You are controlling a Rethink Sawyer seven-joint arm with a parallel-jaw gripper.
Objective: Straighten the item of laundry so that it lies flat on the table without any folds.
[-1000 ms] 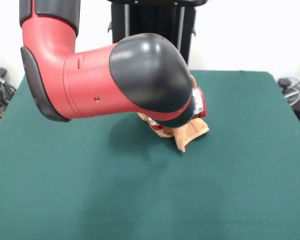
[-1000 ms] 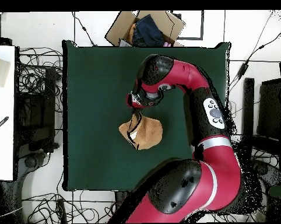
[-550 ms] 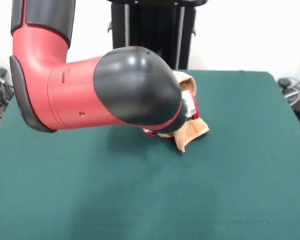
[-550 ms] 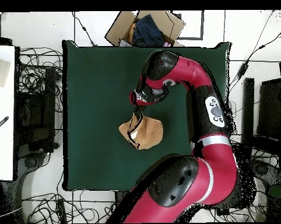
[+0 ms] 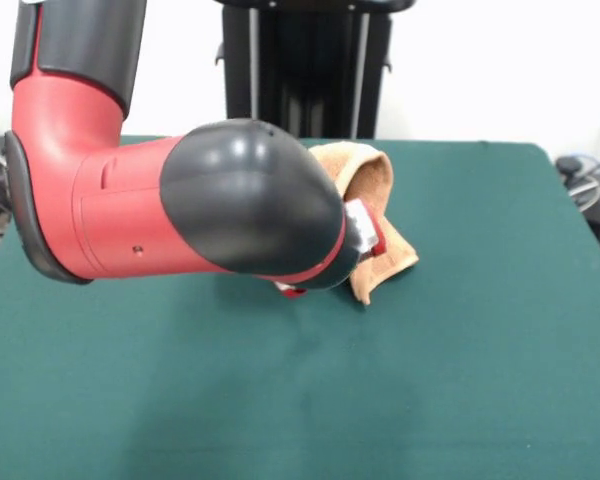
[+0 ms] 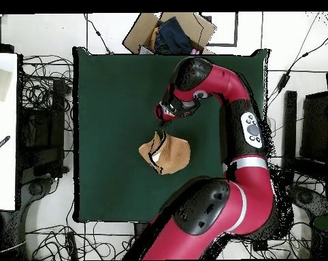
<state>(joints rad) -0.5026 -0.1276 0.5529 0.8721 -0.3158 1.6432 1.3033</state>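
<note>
The item of laundry [image 5: 375,195] is an orange-tan towel bunched into a folded heap near the middle of the green table [image 5: 480,380]. Its top fold stands up and one corner droops toward the camera. From overhead the item of laundry [image 6: 169,155] is a crumpled lump on the table [image 6: 105,102]. My gripper [image 6: 162,121] sits just past the towel's edge on the side away from the base. In the front view the arm's big elbow [image 5: 240,205] hides most of the gripper [image 5: 368,232], leaving only a red and white part showing against the towel.
An open cardboard box [image 6: 168,32] holding dark cloth sits off the table's far edge in the overhead view. Cables and equipment surround the table. The arm's links [image 6: 243,129] reach over the table's right part.
The elbow has swung left in the front view, uncovering more of the towel's raised fold. From overhead the towel keeps its shape and the gripper has barely shifted.
</note>
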